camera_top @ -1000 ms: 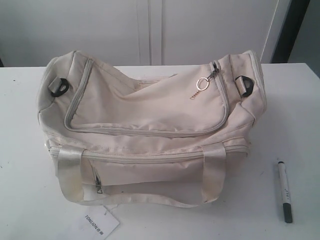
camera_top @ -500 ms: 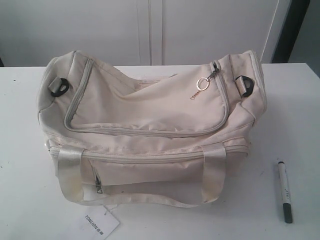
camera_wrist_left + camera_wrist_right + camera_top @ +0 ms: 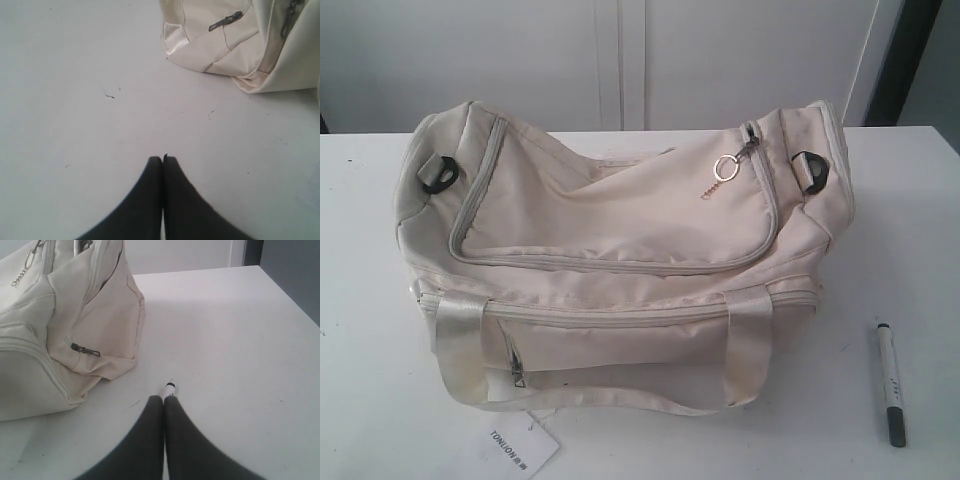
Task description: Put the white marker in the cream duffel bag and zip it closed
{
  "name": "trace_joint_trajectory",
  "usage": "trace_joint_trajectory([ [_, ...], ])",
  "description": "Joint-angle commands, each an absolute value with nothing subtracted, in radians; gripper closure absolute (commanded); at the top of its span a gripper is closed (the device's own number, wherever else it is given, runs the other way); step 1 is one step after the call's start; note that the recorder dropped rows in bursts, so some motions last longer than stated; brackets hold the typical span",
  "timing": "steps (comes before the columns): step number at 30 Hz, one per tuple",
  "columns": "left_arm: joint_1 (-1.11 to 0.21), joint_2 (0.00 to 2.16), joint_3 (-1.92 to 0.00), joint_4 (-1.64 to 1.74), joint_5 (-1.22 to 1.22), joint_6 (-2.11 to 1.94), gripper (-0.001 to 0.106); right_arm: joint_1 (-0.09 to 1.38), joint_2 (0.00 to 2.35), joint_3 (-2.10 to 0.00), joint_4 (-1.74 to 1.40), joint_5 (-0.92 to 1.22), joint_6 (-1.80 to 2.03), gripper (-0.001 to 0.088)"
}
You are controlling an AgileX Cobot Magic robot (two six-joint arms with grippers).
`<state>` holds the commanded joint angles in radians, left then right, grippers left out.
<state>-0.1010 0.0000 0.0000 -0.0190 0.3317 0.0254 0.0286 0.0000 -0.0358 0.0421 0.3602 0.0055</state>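
The cream duffel bag (image 3: 620, 240) lies on the white table, its top zipper running round the lid and a key-ring pull (image 3: 725, 168) near its right end. The white marker (image 3: 889, 385) lies flat on the table to the right of the bag, dark cap toward the front edge. Neither gripper shows in the exterior view. My left gripper (image 3: 162, 159) is shut and empty over bare table, apart from a bag corner (image 3: 235, 45). My right gripper (image 3: 164, 398) is shut too, and only the marker's black-banded end (image 3: 170, 388) peeks out beyond its fingertips, near the bag's end (image 3: 60, 330).
A white paper tag (image 3: 515, 448) lies at the front of the bag beside the looped handle strap (image 3: 620, 400). The table (image 3: 910, 220) ends just behind the bag, with a white wall and a dark doorway edge (image 3: 910, 60) beyond.
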Motion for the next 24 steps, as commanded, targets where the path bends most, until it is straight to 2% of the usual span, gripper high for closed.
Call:
trace_joint_trajectory([
  [24,-0.101,0.0,0.0,-0.019,0.332,0.025,0.105,0.029,0.0,-0.059,0.044,0.343,0.005,0.0868],
])
